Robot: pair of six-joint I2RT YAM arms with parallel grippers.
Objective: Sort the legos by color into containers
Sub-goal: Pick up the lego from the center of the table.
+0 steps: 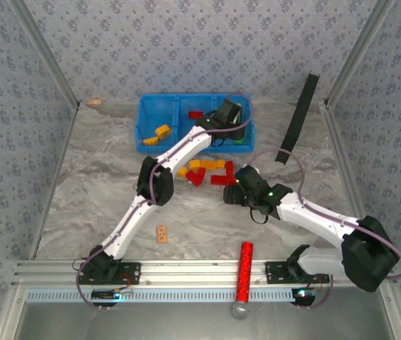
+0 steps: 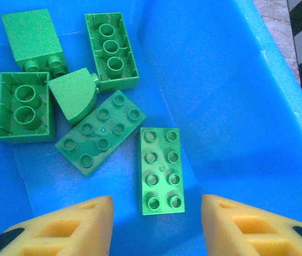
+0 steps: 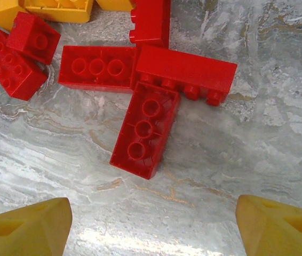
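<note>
The three joined blue containers (image 1: 159, 112) stand at the back of the table. My left gripper (image 2: 157, 224) hangs open over the right bin (image 2: 231, 96), where several green legos (image 2: 161, 169) lie on the floor; nothing is between its yellow fingers (image 2: 73, 226). Yellow legos (image 1: 161, 134) lie in the left bin and a red one (image 1: 195, 114) in the middle bin. A loose pile of red legos (image 3: 145, 128) and yellow legos (image 3: 60, 9) lies on the table in front of the bins. My right gripper (image 3: 153, 226) is open just short of the nearest red brick, holding nothing.
A flat tan block (image 1: 162, 233) lies near the left arm's base. A long red glittery cylinder (image 1: 244, 272) rests on the front rail. A black strip (image 1: 298, 117) leans at the back right. Patterned walls enclose the marble table (image 1: 94, 184).
</note>
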